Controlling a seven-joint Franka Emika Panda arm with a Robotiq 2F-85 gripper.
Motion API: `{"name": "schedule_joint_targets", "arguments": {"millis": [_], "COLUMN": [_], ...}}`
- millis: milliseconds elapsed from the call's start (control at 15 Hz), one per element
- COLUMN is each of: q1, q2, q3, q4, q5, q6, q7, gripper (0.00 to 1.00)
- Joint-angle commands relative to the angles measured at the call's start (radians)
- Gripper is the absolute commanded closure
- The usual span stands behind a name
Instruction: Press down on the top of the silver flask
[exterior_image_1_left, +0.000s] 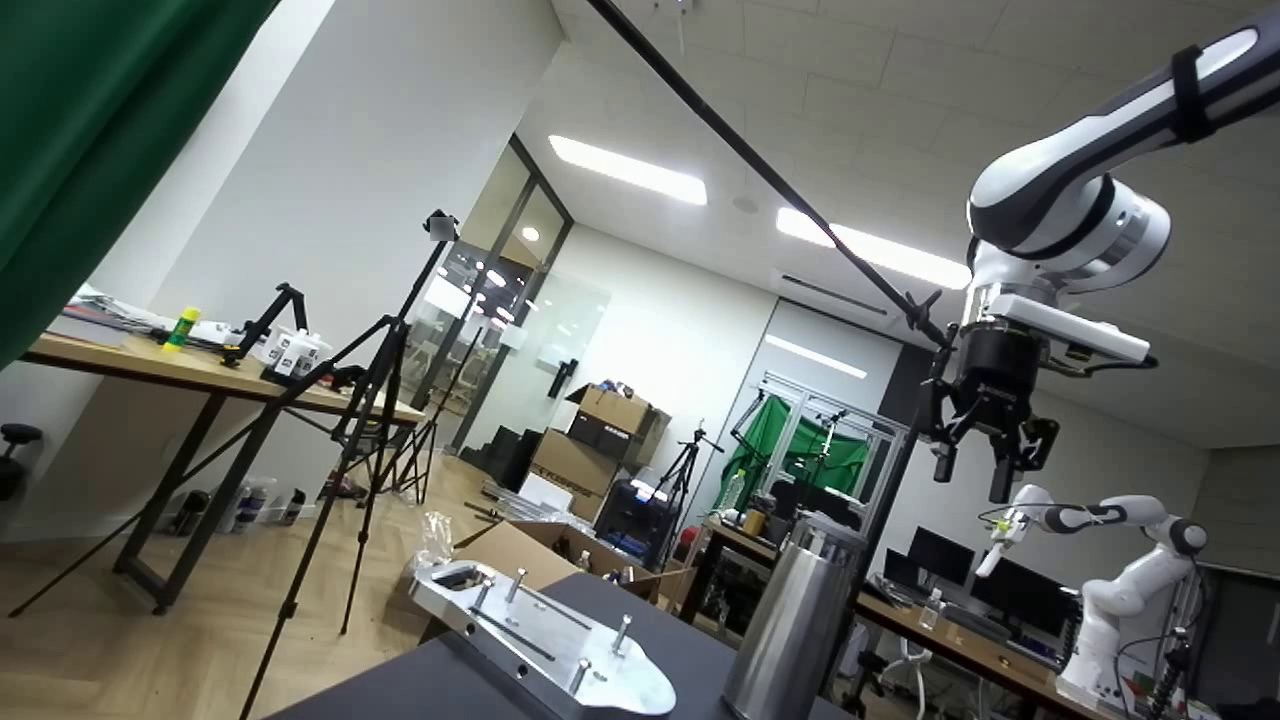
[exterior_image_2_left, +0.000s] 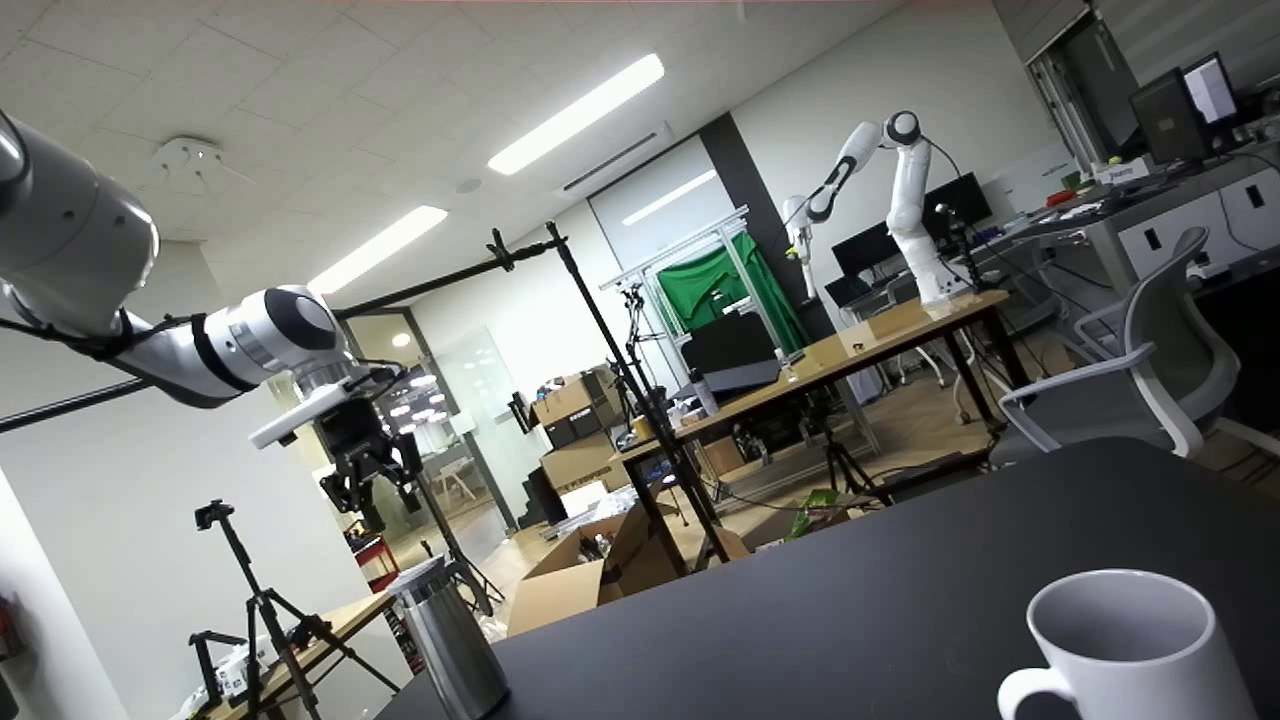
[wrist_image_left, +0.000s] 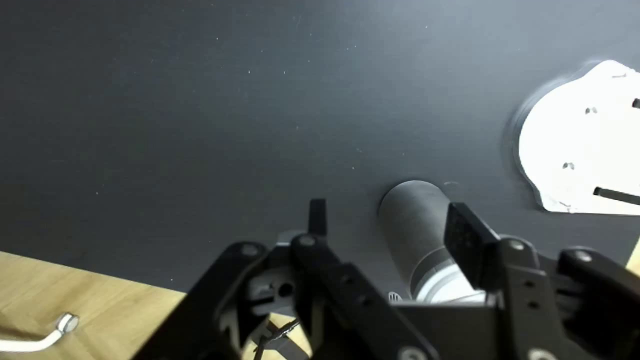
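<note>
The fingers (wrist_image_left: 465, 240) are held spread above the untouched silver flask (exterior_image_1_left: 790, 630), stood upright on the desk (exterior_image_2_left: 800, 620) near a metal plate (exterior_image_1_left: 542, 626). If they are lowered spread, the cap (exterior_image_1_left: 827, 538) may be straddled, not pressed; by an off-centre push, the flask could be toppled.

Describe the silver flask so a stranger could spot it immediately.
Start from the dark tabletop, then find the flat metal plate with upright bolts. Beside it stands the silver flask; unlike the low metal plate or the white mug, it is a tall, plain cylinder of dull metal.
</note>
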Motion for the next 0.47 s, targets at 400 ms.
{"name": "schedule_joint_targets", "arguments": {"millis": [400], "q1": [-0.015], "q2": [-0.003], "q3": [0.008], "q4": [0.007], "q5": [0.020], "q6": [-0.033], "q7": [0.005], "gripper": [0.07]}}
